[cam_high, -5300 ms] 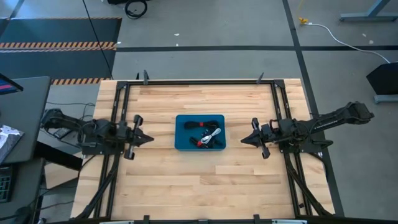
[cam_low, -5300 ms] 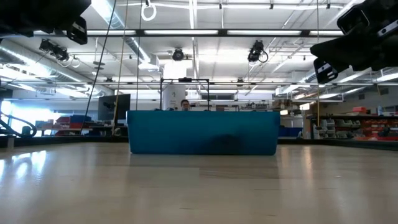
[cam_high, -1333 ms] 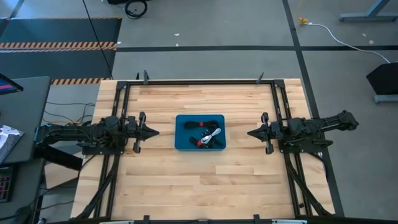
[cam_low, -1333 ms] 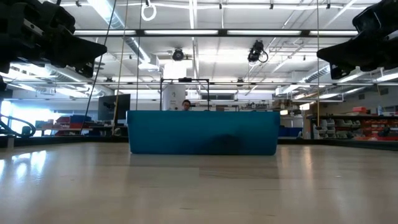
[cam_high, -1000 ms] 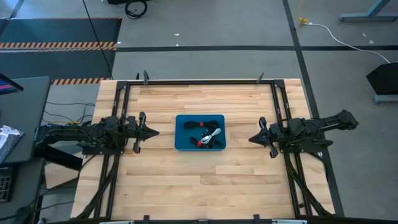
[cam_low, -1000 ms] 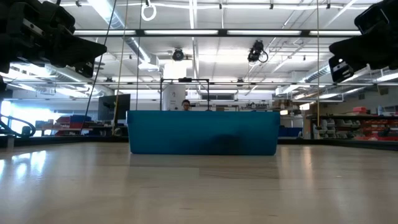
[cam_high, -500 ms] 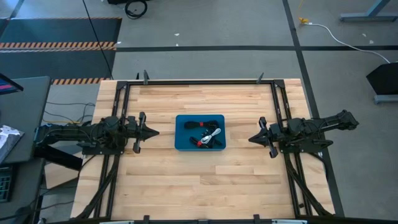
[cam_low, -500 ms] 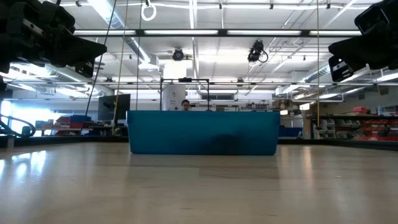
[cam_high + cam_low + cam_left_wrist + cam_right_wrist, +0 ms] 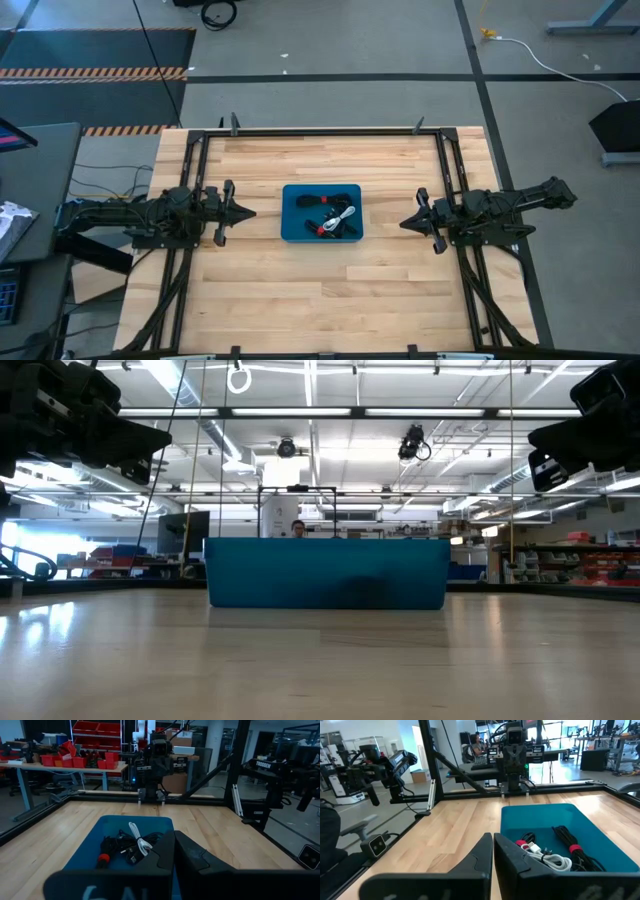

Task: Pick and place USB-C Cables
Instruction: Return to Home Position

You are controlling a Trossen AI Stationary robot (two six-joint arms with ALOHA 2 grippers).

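Several small coiled USB-C cables lie in a heap in the blue tray (image 9: 297,226) at the table's middle. There is a white one (image 9: 345,214) and black ones, two of them with a red band (image 9: 324,230). The left wrist view shows the white cable (image 9: 139,837) and a red band (image 9: 103,857). The right wrist view shows the white cable (image 9: 551,858) and a red band (image 9: 575,849). My left gripper (image 9: 247,212) hovers shut to the left of the tray. My right gripper (image 9: 403,222) hovers shut to its right. In the low view the tray's wall (image 9: 327,572) hides the cables.
A black frame rail (image 9: 320,132) runs round the wooden table top (image 9: 320,290), with bare wood on all sides of the tray. The low view has both grippers well above the table, left (image 9: 160,434) and right (image 9: 533,452). A person shows far behind the tray.
Just over a second ago my right gripper shifted a little toward the table's near edge and away from the tray. It has kept still since. The cables and the tray have not moved.
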